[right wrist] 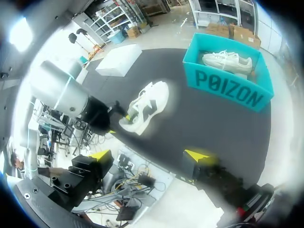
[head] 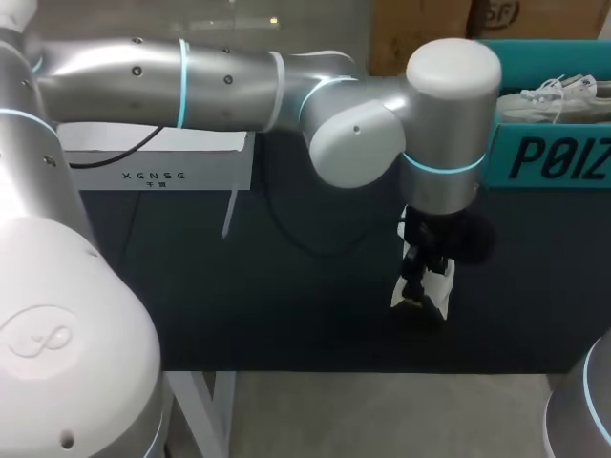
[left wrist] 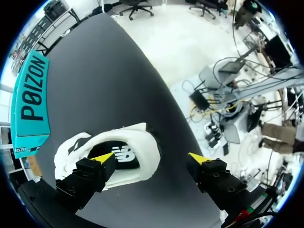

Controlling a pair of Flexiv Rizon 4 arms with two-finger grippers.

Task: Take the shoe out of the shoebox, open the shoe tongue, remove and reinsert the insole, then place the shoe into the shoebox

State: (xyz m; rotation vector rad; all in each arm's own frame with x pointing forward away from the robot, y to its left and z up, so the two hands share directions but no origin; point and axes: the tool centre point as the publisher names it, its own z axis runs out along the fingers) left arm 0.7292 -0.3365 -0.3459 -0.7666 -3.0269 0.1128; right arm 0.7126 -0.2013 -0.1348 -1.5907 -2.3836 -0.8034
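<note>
Shoe (left wrist: 142, 137), white, is out of the teal shoebox (right wrist: 228, 76) and sits on the dark desk (head: 239, 305), well apart from the shoebox and toward the desk edge opposite it. Shoe opening faces up; black insole (left wrist: 127, 156) is visible inside, seated in the shoe. Left arm (head: 229, 86) comes in from the far side of the shoe from the shoebox and hangs its left claw (left wrist: 151, 159) straight down over the shoe. Left claw fingers are apart: one yellow tip is over the shoe opening at the collar, the other is clear of the shoe on the side away from the shoebox, just inside the desk edge. Cannot tell whether the near tip touches the shoe; nothing is clamped. Right claw (right wrist: 149, 156) is off the desk edge, farther from the shoebox than the shoe is, fingers apart, nothing between them. A second white shoe (right wrist: 228, 59) lies inside the shoebox. A white box (right wrist: 118, 59) sits on the desk, well apart from the shoebox.
</note>
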